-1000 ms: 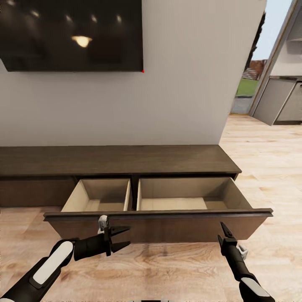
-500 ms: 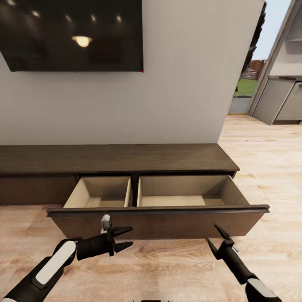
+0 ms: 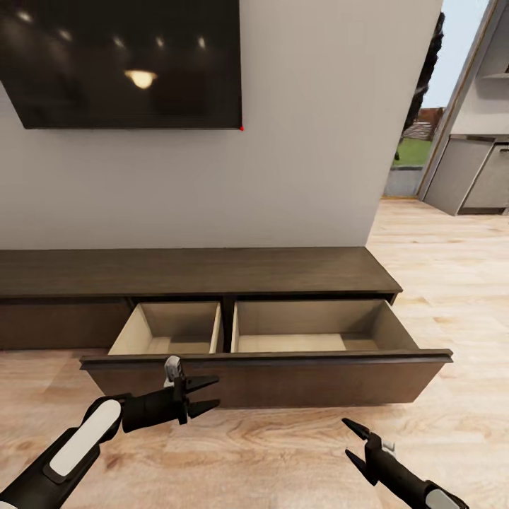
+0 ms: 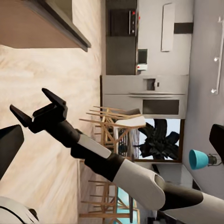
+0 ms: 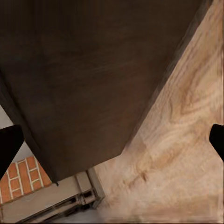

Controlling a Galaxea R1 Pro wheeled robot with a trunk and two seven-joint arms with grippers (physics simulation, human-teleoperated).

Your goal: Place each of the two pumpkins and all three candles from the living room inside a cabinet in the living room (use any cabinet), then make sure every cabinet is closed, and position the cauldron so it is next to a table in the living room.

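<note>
The cabinet (image 3: 198, 271) sits against the wall (image 3: 311, 141), its drawer (image 3: 268, 367) (two compartments) pulled out over the floor (image 3: 283, 452).

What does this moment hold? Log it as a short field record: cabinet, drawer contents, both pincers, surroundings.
cabinet: long dark cabinet against the wall, its drawer pulled open
drawer contents: two pale compartments, nothing seen inside
left pincer: left pincer open, holding nothing, in front of the drawer front
right pincer: right pincer open, holding nothing, low over the wooden floor
surroundings: television on the wall above
</note>
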